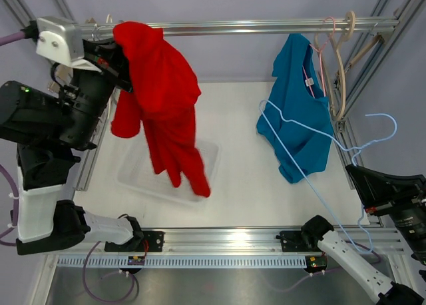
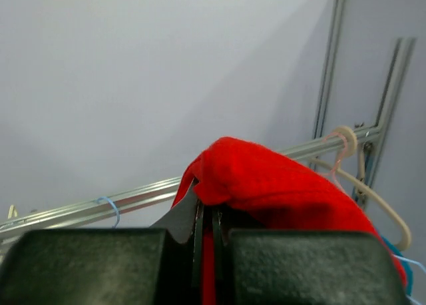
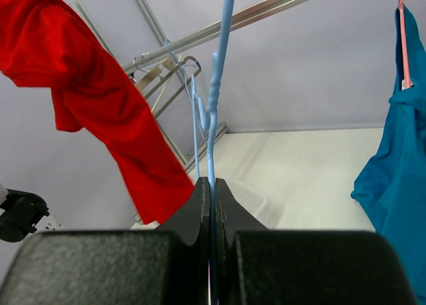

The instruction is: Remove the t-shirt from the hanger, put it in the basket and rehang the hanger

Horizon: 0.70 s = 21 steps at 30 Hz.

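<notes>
A red t-shirt [image 1: 163, 98] hangs free of any hanger from my left gripper [image 1: 123, 72], which is raised close to the rail and shut on the shirt's top edge. In the left wrist view the red cloth [image 2: 279, 185] is pinched between the closed jaws [image 2: 208, 212]. My right gripper [image 1: 363, 178], at the right side of the table, is shut on a bare light blue wire hanger [image 1: 313, 186]. In the right wrist view the hanger wire [image 3: 214, 98] rises from the closed jaws [image 3: 213, 185], with the red t-shirt [image 3: 100, 98] to the left.
A teal t-shirt [image 1: 296, 112] hangs on a pink hanger from the metal rail [image 1: 253, 26] at the back right. Several empty hangers [image 1: 339, 58] hang beside it. A clear plastic bin [image 1: 210, 155] lies on the white table under the red shirt.
</notes>
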Each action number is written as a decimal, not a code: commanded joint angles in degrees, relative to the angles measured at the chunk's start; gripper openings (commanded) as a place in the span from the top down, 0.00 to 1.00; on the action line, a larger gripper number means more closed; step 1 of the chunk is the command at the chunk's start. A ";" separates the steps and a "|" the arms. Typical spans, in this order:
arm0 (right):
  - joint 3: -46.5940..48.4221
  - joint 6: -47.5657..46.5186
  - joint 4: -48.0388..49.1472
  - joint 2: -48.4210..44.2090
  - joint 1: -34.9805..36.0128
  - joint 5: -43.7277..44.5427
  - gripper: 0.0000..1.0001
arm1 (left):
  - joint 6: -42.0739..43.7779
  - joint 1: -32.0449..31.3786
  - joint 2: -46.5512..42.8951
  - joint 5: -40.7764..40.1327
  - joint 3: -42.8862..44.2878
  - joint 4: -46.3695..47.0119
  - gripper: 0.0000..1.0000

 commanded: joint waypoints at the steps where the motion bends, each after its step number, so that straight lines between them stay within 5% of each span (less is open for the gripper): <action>1: -0.62 -1.54 0.31 2.46 0.08 -0.93 1.00 | -1.73 4.40 1.15 4.01 -5.11 -1.76 1.00; 8: -3.44 -2.07 0.40 3.69 0.08 -4.80 1.00 | -5.16 16.60 -7.90 8.75 -26.20 7.73 1.00; 21: -8.62 -0.57 3.30 4.13 0.17 -8.75 1.00 | -5.95 22.52 -9.84 12.01 -22.27 4.84 1.00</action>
